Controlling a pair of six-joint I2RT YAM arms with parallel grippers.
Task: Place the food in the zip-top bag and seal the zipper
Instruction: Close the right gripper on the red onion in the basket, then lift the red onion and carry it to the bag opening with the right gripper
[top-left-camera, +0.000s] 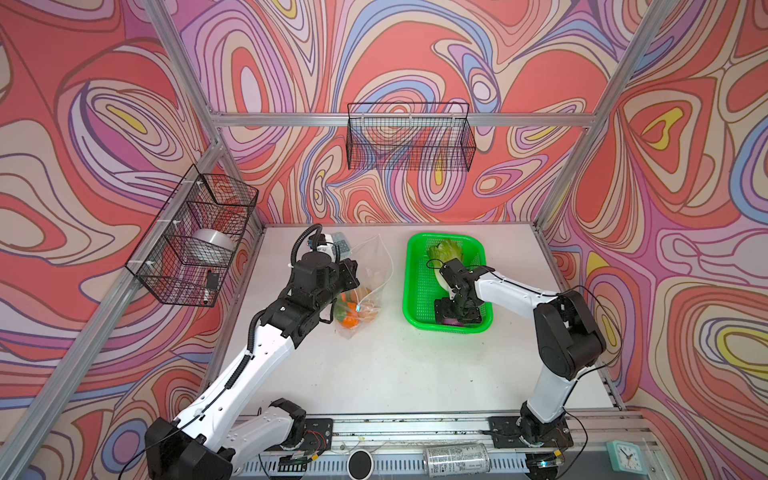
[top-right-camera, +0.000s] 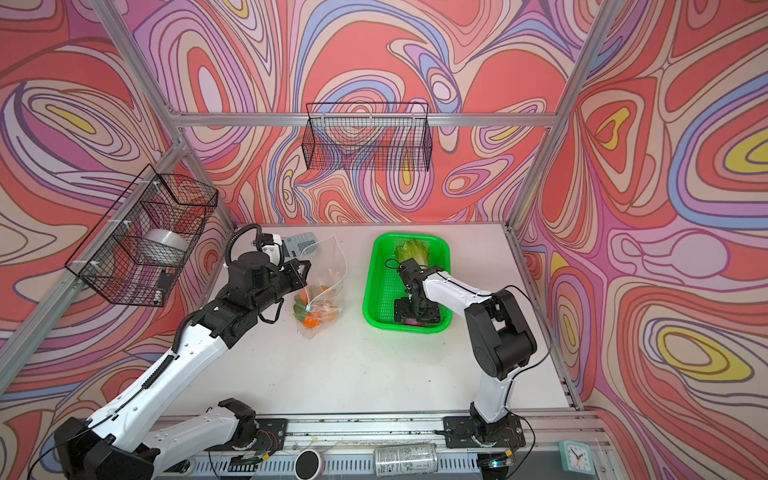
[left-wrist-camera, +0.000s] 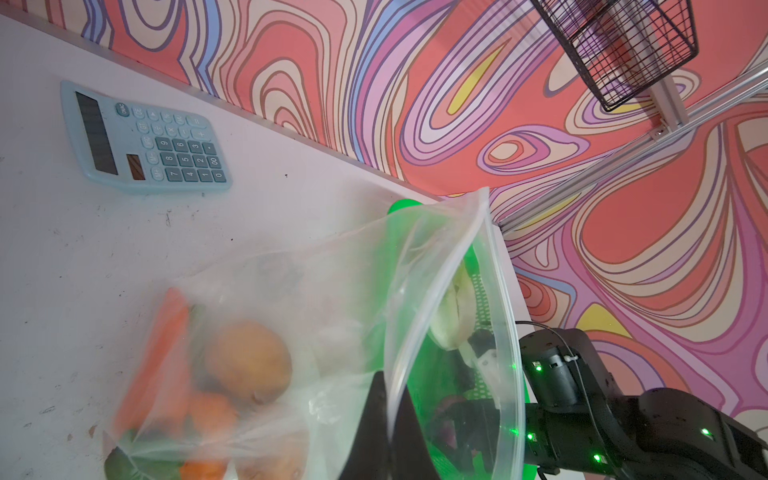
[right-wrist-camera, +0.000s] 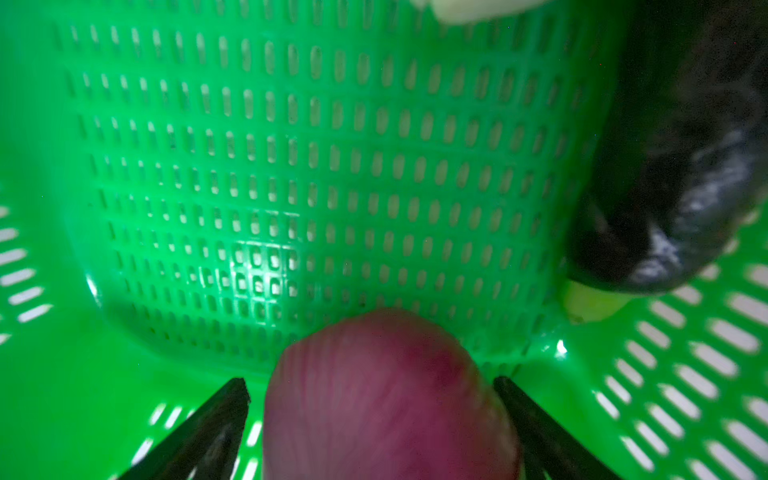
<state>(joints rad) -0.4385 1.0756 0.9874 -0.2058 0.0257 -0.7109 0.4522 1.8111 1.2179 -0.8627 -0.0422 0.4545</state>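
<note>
one onion in basket, carrot in bag

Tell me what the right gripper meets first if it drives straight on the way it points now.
Most likely the purple onion: the right wrist view shows it just ahead, between the open jaws of the right gripper. Beyond it is the perforated green basket. Depth is hard to judge.
</note>
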